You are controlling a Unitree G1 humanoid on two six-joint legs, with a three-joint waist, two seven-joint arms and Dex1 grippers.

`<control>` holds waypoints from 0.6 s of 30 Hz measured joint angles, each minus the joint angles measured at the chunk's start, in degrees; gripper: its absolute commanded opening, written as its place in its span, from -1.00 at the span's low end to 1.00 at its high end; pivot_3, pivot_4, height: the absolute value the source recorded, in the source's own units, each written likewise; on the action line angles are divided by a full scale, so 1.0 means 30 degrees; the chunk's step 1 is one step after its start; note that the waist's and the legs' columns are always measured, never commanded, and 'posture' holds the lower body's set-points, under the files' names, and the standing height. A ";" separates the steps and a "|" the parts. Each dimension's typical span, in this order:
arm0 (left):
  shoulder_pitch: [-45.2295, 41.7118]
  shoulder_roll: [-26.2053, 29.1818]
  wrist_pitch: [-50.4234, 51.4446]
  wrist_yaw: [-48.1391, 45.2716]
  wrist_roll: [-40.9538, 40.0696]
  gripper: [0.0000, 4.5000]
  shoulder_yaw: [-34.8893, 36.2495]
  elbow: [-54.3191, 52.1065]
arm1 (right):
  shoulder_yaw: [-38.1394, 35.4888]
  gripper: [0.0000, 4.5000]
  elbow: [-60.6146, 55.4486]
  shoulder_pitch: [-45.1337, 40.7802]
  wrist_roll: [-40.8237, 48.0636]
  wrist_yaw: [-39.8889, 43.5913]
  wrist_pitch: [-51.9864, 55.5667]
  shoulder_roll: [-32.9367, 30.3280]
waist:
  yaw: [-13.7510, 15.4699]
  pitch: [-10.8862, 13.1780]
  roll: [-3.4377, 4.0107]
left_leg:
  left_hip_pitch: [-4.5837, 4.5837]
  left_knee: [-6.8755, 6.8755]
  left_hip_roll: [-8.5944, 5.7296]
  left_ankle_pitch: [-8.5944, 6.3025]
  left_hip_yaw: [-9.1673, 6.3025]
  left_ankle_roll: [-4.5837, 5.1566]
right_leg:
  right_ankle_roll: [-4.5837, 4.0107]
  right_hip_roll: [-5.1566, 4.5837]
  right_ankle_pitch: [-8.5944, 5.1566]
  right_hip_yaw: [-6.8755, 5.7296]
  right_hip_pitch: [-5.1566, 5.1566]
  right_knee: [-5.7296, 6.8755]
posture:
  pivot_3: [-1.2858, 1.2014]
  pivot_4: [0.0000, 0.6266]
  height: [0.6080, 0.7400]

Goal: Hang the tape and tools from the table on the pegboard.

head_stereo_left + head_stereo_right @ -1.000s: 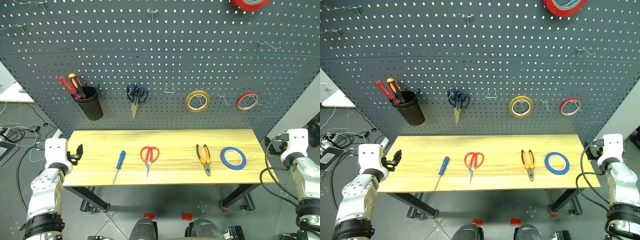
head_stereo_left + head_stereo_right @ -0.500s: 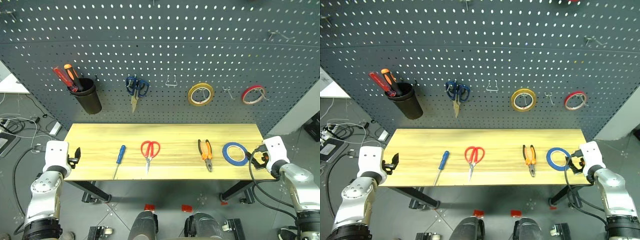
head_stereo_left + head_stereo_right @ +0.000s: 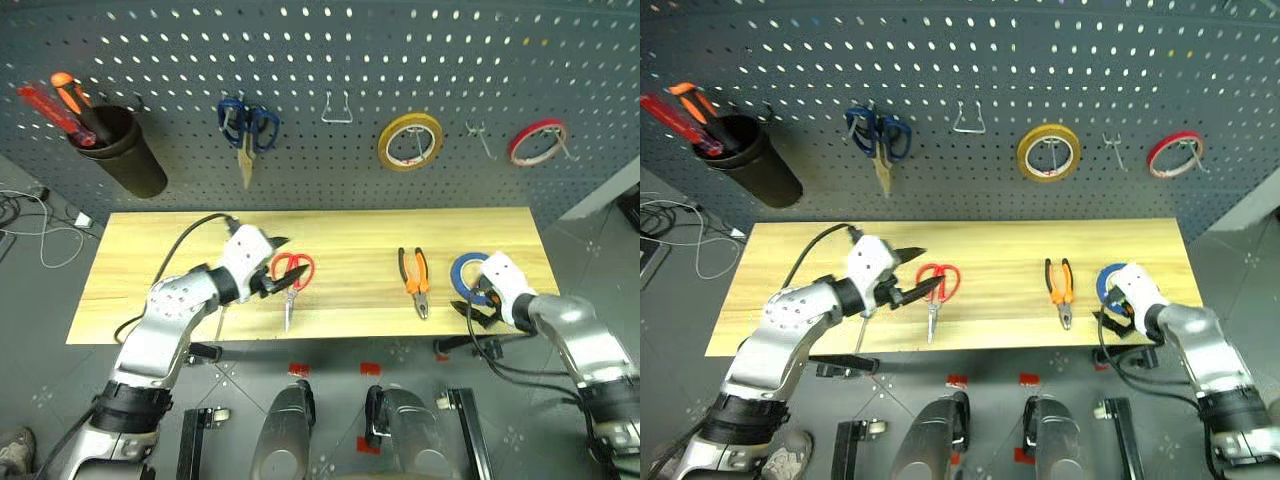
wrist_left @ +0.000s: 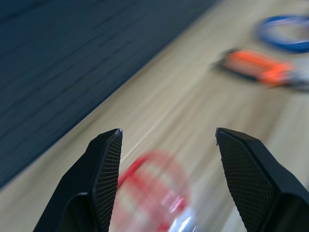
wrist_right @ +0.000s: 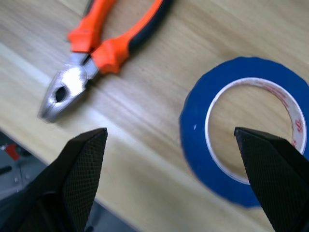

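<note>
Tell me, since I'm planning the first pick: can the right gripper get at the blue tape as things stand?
Probably yes. The right gripper is open and hangs just above the blue tape, which lies flat on the table; the pliers lie apart beside it, and nothing covers the roll.

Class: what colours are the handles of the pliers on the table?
Orange and black pliers handles; right wrist view shows them best.

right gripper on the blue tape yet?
Apart. In the right wrist view, the right gripper stands open above the tape, which lies flat on the table; neither finger meets it.

On the table (image 3: 330, 235), scissors (image 3: 291, 280) lie left of pliers (image 3: 412, 279), tape (image 3: 462, 273) rightmost.
</note>
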 measured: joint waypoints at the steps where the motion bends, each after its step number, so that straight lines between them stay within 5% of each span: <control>1: -0.0279 0.0002 -0.0075 -0.0497 0.0014 0.45 -0.0439 0.0003 | 0.0340 1.00 0.0653 -0.0524 -0.0167 0.0176 -0.0120 -0.0018 | -0.0023 0.0027 -0.0007 | -0.0059 0.0002 0.0001 0.0006 0.0019 -0.0011 | -0.0019 0.0004 0.0012 0.0017 -0.0074 0.0016 | 0.03 0.30 1.00; 5: -0.1067 0.0012 -0.0496 -0.2443 0.0026 0.45 -0.1642 0.0257 | 0.1756 1.00 0.3753 -0.2533 -0.1140 0.1395 -0.0675 -0.0118 | -0.0065 0.0373 -0.0018 | -0.0099 -0.0012 0.0001 0.0017 0.0058 -0.0035 | -0.0032 0.0004 0.0015 0.0002 -0.0105 -0.0003 | 0.03 0.30 1.00; 17: -0.1698 -0.0984 -0.2453 -0.4659 0.0371 0.45 -0.3077 0.1578 | 0.3432 -0.67 0.7957 -0.5531 -0.3412 0.3119 -0.2059 -0.0222 | 0.0009 0.0534 -0.0045 | -0.0105 0.0072 -0.0003 0.0000 0.0061 -0.0025 | 0.0049 -0.0035 0.0051 -0.0025 -0.0068 0.0002 | 0.02 0.17 1.00; 18: -0.1696 -0.1020 -0.2453 -0.4680 0.0350 0.45 -0.3132 0.1571 | 0.3417 -0.69 0.7772 -0.5378 -0.3451 0.3071 -0.2107 -0.0240 | 0.0009 0.0534 -0.0045 | -0.0104 0.0073 -0.0003 0.0000 0.0061 -0.0025 | 0.0052 -0.0036 0.0053 -0.0025 -0.0068 0.0004 | 0.02 0.16 1.00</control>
